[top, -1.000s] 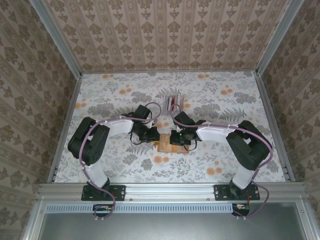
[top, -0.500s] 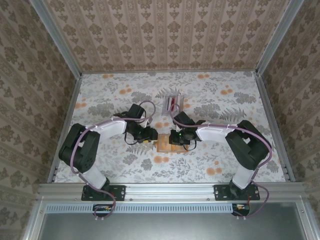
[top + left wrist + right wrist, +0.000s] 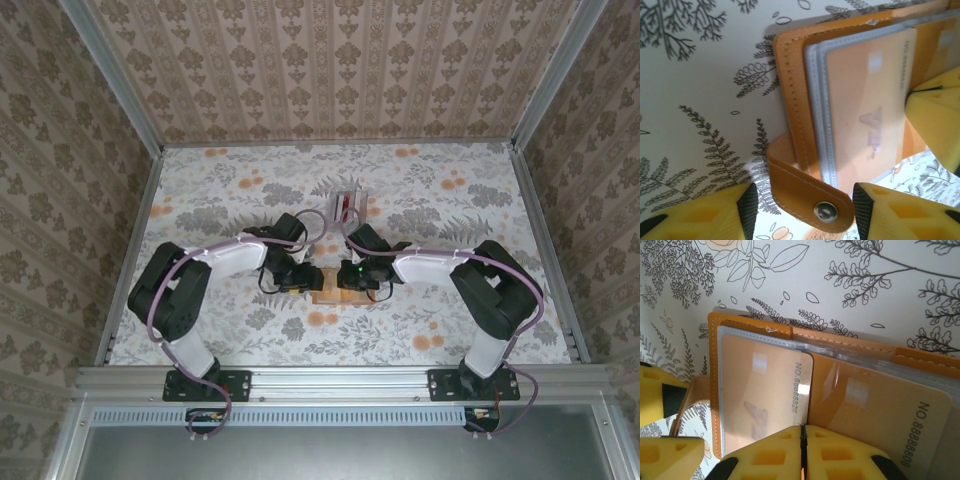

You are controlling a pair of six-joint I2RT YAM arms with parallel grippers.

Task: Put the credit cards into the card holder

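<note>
Flower-patterned tabletop [image 3: 450, 320], enclosed by patterned walls [image 3: 330, 70], is seen from above. The orange card holder [image 3: 327, 292] is laid open and flat near the middle of it, between the two arms. A clear rack [image 3: 347, 203] with red strips is set just beyond the holder, apart from both arms.

Left wrist view: the left claw [image 3: 802, 200] is held open, and its yellow fingers [image 3: 700, 217] are spread to either side of the holder's strap [image 3: 790, 175]. A metal snap is carried at the strap's end. A pale orange card [image 3: 865, 95] is seen behind a clear sleeve on the nearer page.

Right wrist view: the right claw [image 3: 801, 440] is closed, its two fingers pressed together with nothing seen between them. Its tips are placed over the open holder, above the line where the sleeved card meets a second card [image 3: 880, 410]. A printed number is borne along one edge of each card. The second card is laid slightly askew across the other page. Whether it is fully seated in a sleeve cannot be told.
</note>
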